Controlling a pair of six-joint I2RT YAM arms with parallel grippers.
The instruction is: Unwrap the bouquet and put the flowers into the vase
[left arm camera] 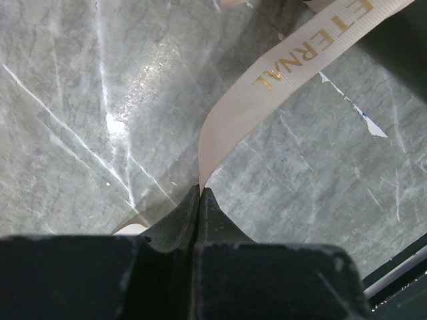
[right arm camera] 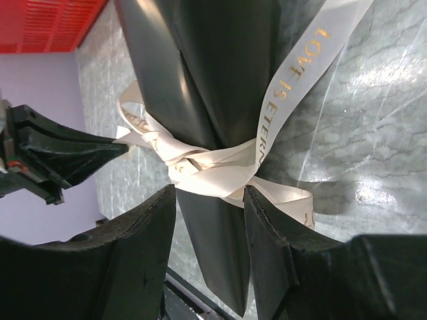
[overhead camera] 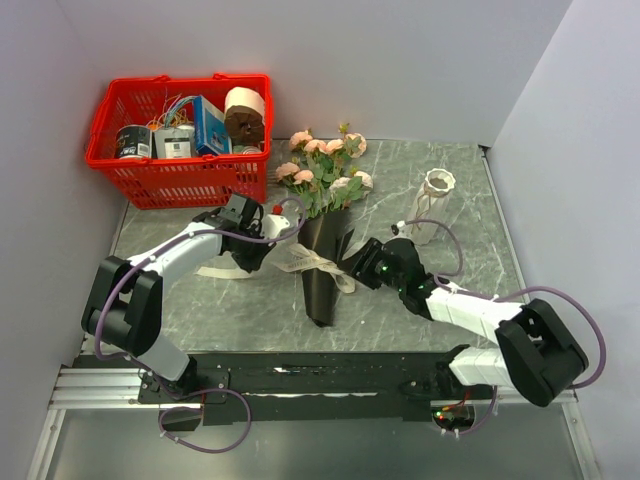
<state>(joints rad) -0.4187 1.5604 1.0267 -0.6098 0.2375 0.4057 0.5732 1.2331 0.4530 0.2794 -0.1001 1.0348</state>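
Left tool (left arm camera: 200,190) pinches the ribbon (left arm camera: 293,63); right tool (right arm camera: 210,200) spread around wrapped bouquet (right arm camera: 213,73).

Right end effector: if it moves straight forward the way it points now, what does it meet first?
Probably the cream ribbon knotted around the dark paper wrap; it lies directly between the open fingers of the right end effector. Depth is uncertain.

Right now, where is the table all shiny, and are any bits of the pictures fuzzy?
Left wrist view: a bright glare patch sits on the marble table, the ribbon lettering is sharp, and the near dark fingers look soft. Right wrist view: glare streaks lie right of the dark paper wrap, and the close fingers are slightly blurred. Top view: even light, faint shadows.
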